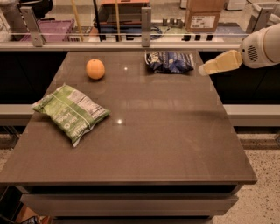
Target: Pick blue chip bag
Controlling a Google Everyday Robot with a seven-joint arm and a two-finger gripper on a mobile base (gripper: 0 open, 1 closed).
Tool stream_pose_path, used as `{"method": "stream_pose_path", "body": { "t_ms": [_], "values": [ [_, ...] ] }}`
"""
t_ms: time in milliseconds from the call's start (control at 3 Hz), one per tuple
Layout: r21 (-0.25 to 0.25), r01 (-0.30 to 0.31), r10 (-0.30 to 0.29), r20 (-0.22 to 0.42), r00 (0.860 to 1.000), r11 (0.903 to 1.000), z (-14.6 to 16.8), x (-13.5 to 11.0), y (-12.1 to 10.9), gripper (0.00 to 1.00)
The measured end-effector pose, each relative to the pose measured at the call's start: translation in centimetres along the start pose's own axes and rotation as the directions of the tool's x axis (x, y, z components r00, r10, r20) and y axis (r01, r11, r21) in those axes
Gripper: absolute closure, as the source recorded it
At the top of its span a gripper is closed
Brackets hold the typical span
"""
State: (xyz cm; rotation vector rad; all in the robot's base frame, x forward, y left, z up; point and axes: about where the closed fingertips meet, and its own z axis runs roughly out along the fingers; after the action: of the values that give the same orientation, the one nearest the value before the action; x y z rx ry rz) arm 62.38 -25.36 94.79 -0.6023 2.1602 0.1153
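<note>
The blue chip bag (169, 62) lies flat near the far edge of the dark table (153, 144), right of centre. It is a small, crinkled dark-blue bag with white markings. My gripper (205, 69) comes in from the right, its tan fingers pointing left. It hovers just right of the bag, over the table's right edge, apart from the bag and holding nothing.
An orange (95, 69) sits at the far left of the table. A larger light-green bag (70, 112) with a white label lies at the left. A glass rail with metal posts (146, 21) runs behind the far edge. A cardboard box (202, 13) stands beyond it.
</note>
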Motion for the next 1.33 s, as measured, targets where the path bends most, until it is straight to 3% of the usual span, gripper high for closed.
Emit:
{"method": "stream_pose_path", "body": {
  "t_ms": [1333],
  "values": [
    [-0.102,0.007,0.007,0.14,0.99,0.9948,10.6,-0.7,-1.0,0.0]
  ]
}}
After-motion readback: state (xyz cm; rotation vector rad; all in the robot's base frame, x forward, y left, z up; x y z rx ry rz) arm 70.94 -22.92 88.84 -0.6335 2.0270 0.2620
